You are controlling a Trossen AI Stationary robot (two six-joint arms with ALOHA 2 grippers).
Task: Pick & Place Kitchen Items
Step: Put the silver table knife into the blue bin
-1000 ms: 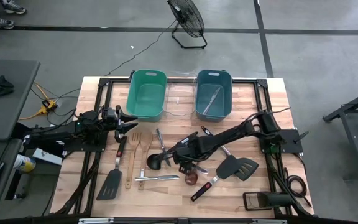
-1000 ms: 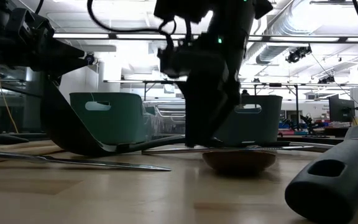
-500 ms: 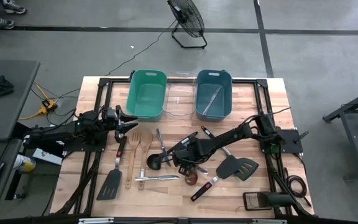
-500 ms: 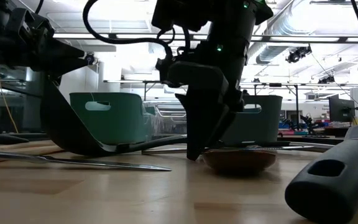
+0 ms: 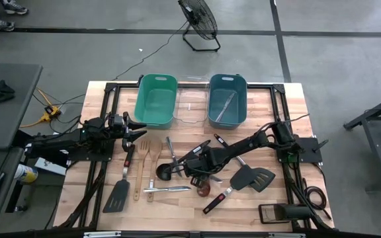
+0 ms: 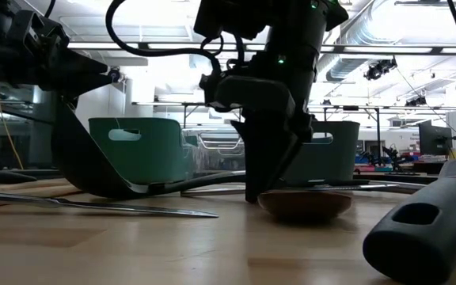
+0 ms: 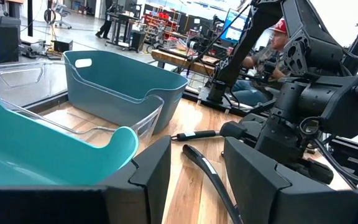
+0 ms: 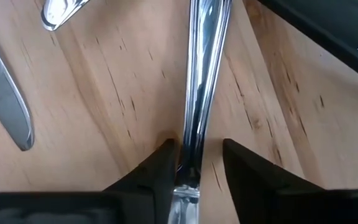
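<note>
Kitchen items lie scattered on the wooden table (image 5: 276, 132): a black ladle (image 5: 167, 171), wooden spoons (image 5: 145, 162), a red-handled black spatula (image 5: 122, 186), black spatulas (image 5: 253, 177). My right gripper (image 8: 199, 149) points down at the table's middle (image 5: 200, 174). It is open, with its fingers on either side of a slim silver cutlery handle (image 8: 202, 68) that lies flat on the wood. My left gripper (image 7: 194, 168) waits at the table's left, level and open, with nothing between its fingers. My right gripper comes from above, pointing down, its fingers across the silver handle. One fingertip (image 8: 166, 158) lies against the handle's side (image 8: 185, 140). The other fingertip (image 8: 232, 155) stands a little off it, with bare wood between. The cutlery lies flat on the table.
A green bin (image 5: 156, 99), a clear bin (image 5: 190, 106) and a blue bin (image 5: 227, 99) holding a silver utensil stand at the far edge. A wooden spoon bowl (image 6: 304, 204) lies right beside my right gripper. A silver knife tip (image 8: 5, 102) lies close by.
My right gripper's fingers have drawn closer together around the silver handle, from wide apart to a narrow gap. The cutlery has stayed flat on the table.
</note>
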